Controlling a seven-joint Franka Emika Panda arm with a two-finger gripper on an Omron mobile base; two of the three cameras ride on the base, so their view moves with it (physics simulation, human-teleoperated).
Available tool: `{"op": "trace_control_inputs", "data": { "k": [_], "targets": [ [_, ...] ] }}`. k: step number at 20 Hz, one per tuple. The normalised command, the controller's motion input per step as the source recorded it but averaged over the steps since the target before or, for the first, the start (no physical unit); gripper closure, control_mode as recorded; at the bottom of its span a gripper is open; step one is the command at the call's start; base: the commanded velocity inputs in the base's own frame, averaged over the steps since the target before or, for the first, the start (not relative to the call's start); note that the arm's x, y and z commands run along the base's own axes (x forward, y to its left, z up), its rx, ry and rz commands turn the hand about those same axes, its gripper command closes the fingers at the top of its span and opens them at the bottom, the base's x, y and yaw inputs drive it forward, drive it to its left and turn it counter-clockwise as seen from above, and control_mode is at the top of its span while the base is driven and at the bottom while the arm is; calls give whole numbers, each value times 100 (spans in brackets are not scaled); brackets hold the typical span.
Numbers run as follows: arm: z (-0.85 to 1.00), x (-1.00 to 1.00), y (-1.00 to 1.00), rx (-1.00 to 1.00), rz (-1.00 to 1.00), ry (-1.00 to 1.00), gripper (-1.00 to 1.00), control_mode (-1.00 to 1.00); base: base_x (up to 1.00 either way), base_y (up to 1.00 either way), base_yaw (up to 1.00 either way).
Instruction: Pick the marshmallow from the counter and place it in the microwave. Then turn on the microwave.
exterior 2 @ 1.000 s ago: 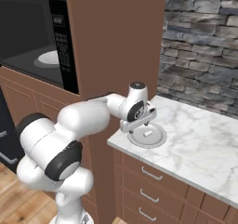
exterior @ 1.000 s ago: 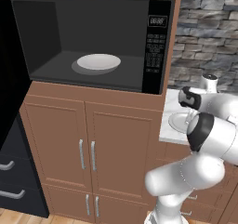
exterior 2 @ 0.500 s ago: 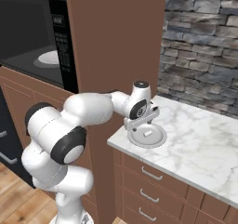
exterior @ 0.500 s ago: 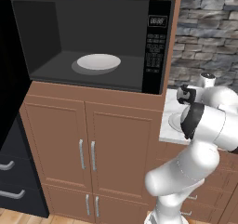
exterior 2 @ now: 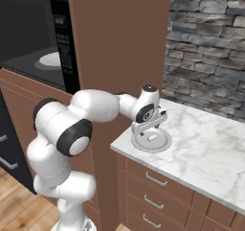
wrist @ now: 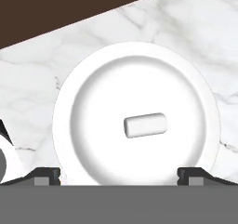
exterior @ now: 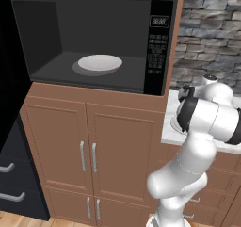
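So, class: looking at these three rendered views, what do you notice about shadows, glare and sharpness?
Hand view: even, soft light; the marshmallow casts no visible shadow on its plate; edges slightly soft, no glare. Left base view: the microwave cavity is dim, with a lighter grey disc under its plate. Right base view: the open end effector throws no visible shadow on the counter.
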Motion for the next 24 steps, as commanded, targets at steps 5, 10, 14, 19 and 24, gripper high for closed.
{"op": "trace_control_inputs", "data": {
  "k": [5, 10, 14, 19, 24],
  "targets": [
    [-21, 11, -1, 0, 0, 0, -100, -100, 0, 0, 0],
    [-12, 18, 0, 0, 0, 0, -100, -100, 0, 0, 0],
    [-11, 21, -1, 0, 0, 0, -100, -100, 0, 0, 0],
    [-12, 20, -4, 0, 0, 0, -100, -100, 0, 0, 0],
    [-14, 11, -11, 0, 0, 0, -100, -100, 0, 0, 0]
  ]
}}
